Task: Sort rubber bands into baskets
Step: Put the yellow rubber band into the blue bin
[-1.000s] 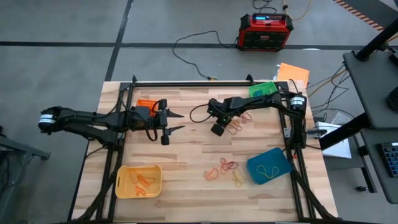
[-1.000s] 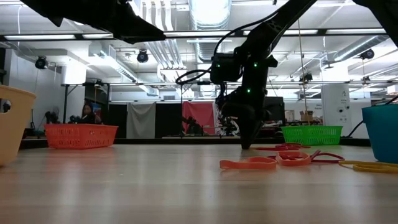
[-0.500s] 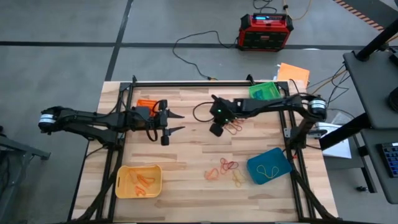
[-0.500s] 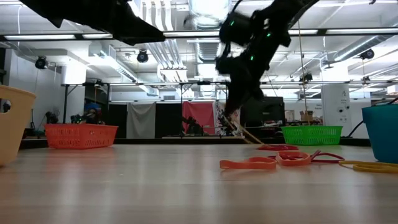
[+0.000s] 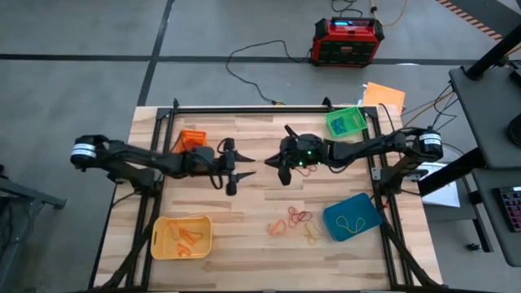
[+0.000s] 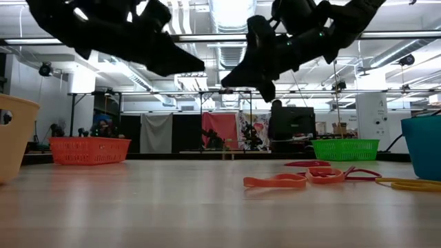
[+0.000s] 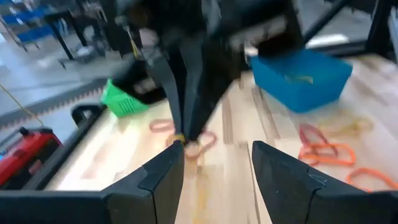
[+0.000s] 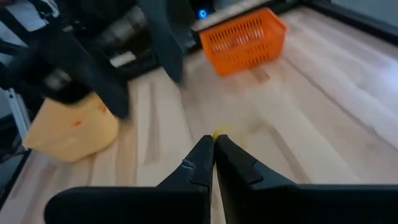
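Your right end effector (image 8: 213, 144) was pinched closed on a yellow rubber band (image 8: 219, 135) above mid-table, facing your left end effector (image 5: 247, 172), spread open, near the orange basket (image 5: 191, 139).

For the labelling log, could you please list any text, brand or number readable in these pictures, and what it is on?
None can be read.
The red-black box on the floor has a small lit panel, too small to read.
The baskets and the rubber bands show no print.

arms: dark, slender | wrist bands: white | cables: black, looped
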